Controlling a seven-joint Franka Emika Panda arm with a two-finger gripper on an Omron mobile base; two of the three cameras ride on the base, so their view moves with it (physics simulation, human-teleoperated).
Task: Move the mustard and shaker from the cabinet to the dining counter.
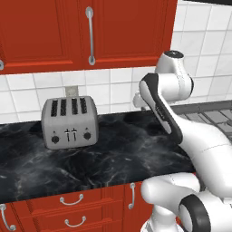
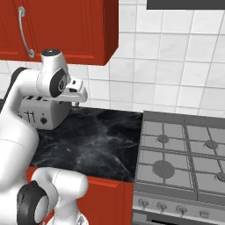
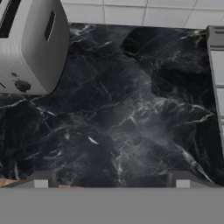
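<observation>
A: While the gripper [image 3: 111, 181] is held above the black counter [image 1: 113, 158], how are its jaws set?

B: They are spread wide, one tip at each lower corner of the hand view, and nothing is held between them. Only bare marble is framed between the tips.

A: Where is the cabinet [image 1: 68, 31] seen?

B: It is mounted on the tiled wall above the counter. Its red doors are shut, and a silver bar handle [image 1: 90, 36] is fixed upright on the right door. The mustard and shaker cannot be seen; whether they are inside cannot be told.

A: What is placed on the counter?

B: A grey toaster [image 1: 70, 121] is stood near the wall, left of the arm [image 1: 167, 108]. In the hand view it is cut off at the upper left, apart from the tips.

A: What is found to the right?

B: A gas stove [image 2: 184, 154] is set against the counter's right end.
</observation>
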